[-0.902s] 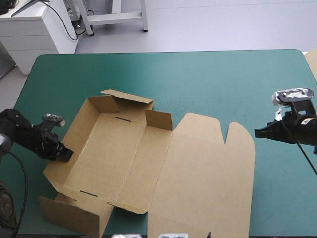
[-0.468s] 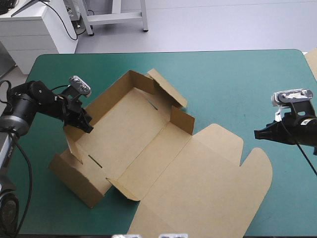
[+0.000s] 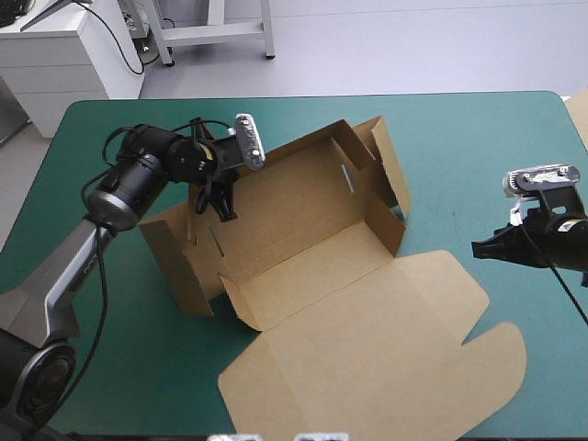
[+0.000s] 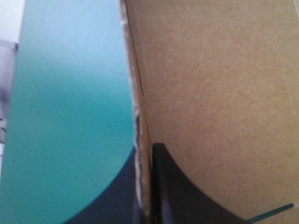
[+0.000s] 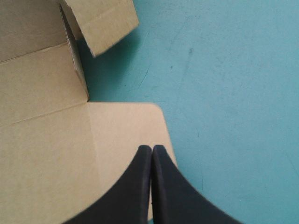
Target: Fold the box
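The brown box (image 3: 303, 216) stands mid-table with its walls raised and its lid (image 3: 377, 358) lying flat toward the near edge. My left gripper (image 3: 220, 208) is shut on the box's left wall, reaching in from the far left. In the left wrist view the board's edge (image 4: 138, 116) runs up between the black fingers (image 4: 177, 191), with the box's wall (image 4: 219, 79) on one side of it. My right gripper (image 3: 477, 246) is shut and holds nothing, apart from the box at the table's right. In its own view the right gripper (image 5: 152, 150) hangs over a rounded lid corner (image 5: 140, 121).
Bare teal-green cover (image 3: 459, 147) lies to the right of the box and beyond it. A side flap (image 5: 100, 21) sticks out from the box's right end. A pale board edge (image 3: 579, 115) shows at the table's right edge.
The left gripper has swung toward the far side and to the right, holding the wall. The box has turned and slid with it, its walls standing higher. The right arm has stayed still.
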You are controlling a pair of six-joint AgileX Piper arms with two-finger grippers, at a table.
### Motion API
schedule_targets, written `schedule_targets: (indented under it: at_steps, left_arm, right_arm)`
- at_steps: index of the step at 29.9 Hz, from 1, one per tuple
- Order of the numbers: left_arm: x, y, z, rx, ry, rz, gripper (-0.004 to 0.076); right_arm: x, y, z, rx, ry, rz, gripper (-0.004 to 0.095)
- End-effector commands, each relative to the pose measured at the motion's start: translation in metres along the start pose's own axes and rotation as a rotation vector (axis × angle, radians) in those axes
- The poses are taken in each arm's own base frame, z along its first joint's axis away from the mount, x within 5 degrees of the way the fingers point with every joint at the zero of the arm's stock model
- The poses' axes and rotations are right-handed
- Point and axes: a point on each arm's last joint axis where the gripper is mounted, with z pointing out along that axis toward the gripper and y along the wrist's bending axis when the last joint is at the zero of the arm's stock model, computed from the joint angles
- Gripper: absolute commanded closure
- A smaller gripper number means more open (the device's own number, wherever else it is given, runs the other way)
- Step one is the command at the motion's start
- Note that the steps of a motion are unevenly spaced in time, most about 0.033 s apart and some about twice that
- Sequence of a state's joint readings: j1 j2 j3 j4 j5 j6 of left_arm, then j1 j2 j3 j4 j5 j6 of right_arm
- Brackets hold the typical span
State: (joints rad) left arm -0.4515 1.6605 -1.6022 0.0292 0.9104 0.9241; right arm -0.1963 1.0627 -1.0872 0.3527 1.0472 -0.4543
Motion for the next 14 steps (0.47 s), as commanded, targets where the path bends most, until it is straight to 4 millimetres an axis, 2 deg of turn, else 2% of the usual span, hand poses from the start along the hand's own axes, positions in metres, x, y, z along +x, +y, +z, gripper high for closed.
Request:
schedule_targets:
  at_steps: [1,5,14]
  left_arm:
    - [-0.037,0.005,-0.035,-0.209,-0.113,0.146,0.0731]
    - [-0.062,-0.007,-0.042,-0.300,-0.122,0.262,0.0731]
    - [-0.103,-0.052,-0.054,-0.267,-0.190,0.408,0.0731]
  right_arm:
    - [-0.009,0.000,-0.010,0.021,-0.084,-0.005,0.0929]
    - [-0.009,-0.001,-0.010,0.026,-0.084,-0.008,0.0929]
    - [-0.009,-0.001,-0.010,0.029,-0.087,-0.009,0.0929]
